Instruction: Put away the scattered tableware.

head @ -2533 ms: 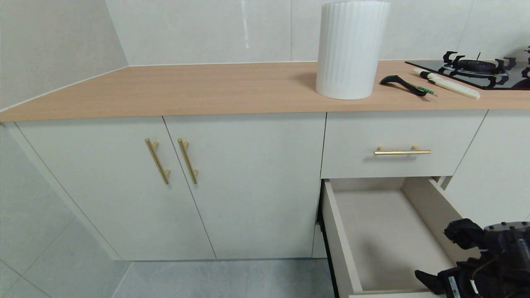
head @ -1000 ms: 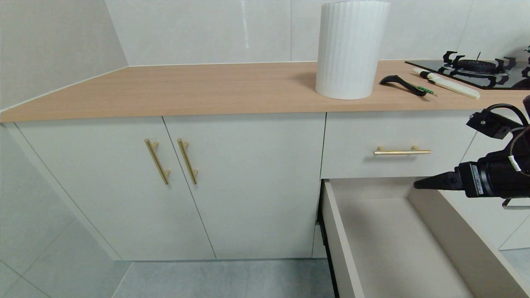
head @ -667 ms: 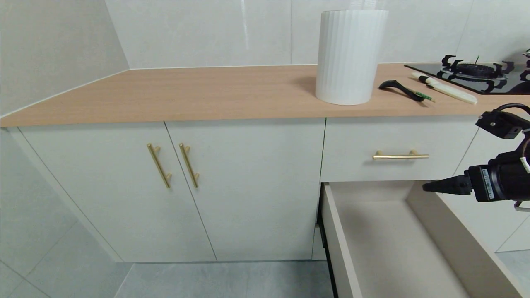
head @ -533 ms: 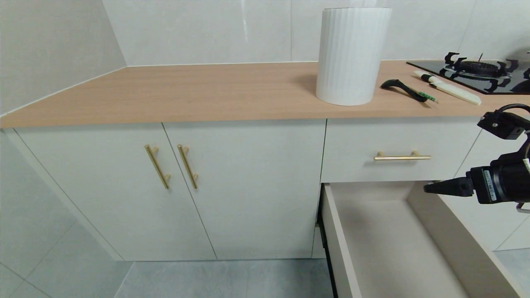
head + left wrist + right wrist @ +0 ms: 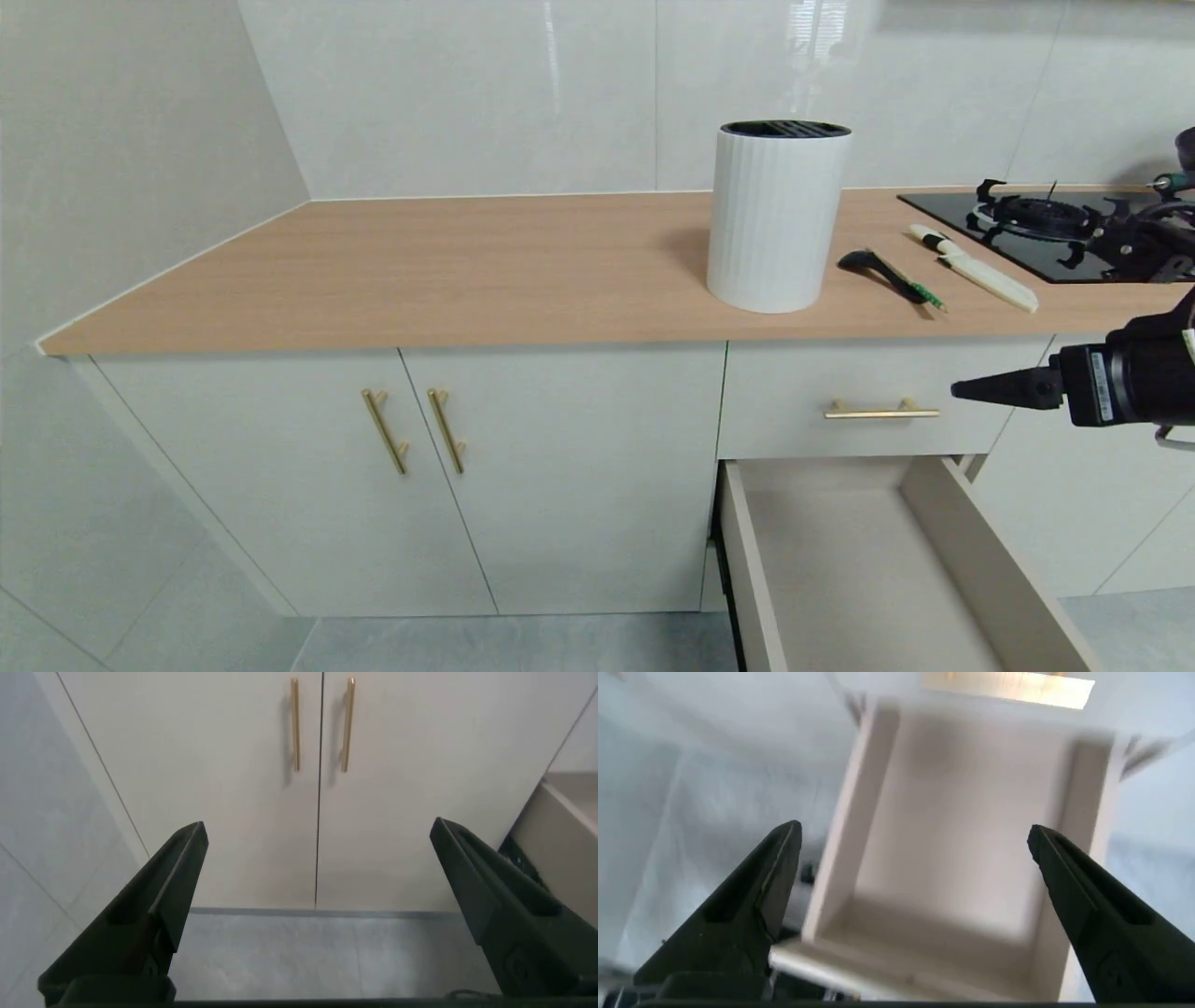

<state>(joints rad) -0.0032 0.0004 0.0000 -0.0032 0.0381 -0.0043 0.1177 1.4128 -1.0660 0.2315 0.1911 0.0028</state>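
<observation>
On the wooden counter [image 5: 467,271] lie a black ladle with a green handle [image 5: 887,273] and a cream knife [image 5: 976,269], both just right of a white ribbed knife holder [image 5: 778,219]. Below them the lower drawer [image 5: 840,560] stands pulled out, with nothing in it; its inside [image 5: 971,831] lies under my right wrist. My right gripper [image 5: 990,387] hovers at the right, level with the shut upper drawer, pointing left; its fingers [image 5: 912,835] are spread open and hold nothing. My left gripper [image 5: 318,829] is open low in front of the cabinet doors.
A black gas hob [image 5: 1055,224] sits at the counter's right end behind the knife. Two cabinet doors with gold bar handles [image 5: 415,429] [image 5: 320,723] are shut left of the drawers. The upper drawer's gold handle [image 5: 880,411] is near my right fingertip. Grey tile floor lies below.
The head camera has tilted up, so the counter sits lower in the picture. Over 2.5 s the lower drawer came further out and my right gripper rose from its front to upper-drawer height.
</observation>
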